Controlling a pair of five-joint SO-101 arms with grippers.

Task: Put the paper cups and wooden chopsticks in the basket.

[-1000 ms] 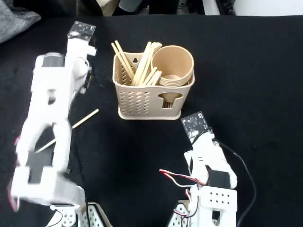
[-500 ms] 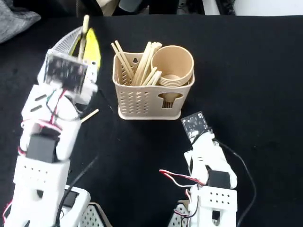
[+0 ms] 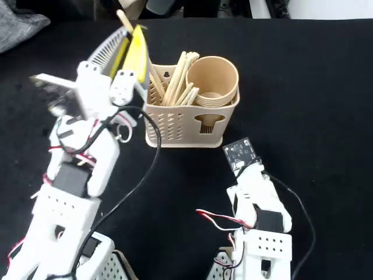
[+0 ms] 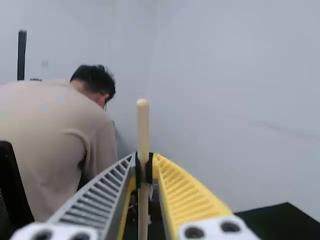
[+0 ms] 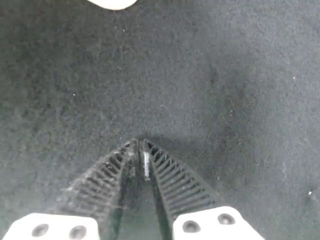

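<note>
Pinching chopstick (image 4: 143, 125) between left fingers (image 4: 179, 189)

I have the basket (image 3: 183, 119) toward the back middle of the surface (image 3: 315, 105). Inside it, the stacked paper cups (image 3: 213, 79) sit at its right end, and a bundle of wooden chopsticks (image 3: 175, 81) leans in its left and middle part, just beside the cups. At the basket's rear left corner, the left pincer (image 3: 131, 30) is raised above the surface. It is clamped on one chopstick (image 4: 143, 125) that stands upright, its end poking past the tips. In front of the basket, toward its right, the right pincer (image 5: 139, 150) is low over the surface, tips together.
</note>
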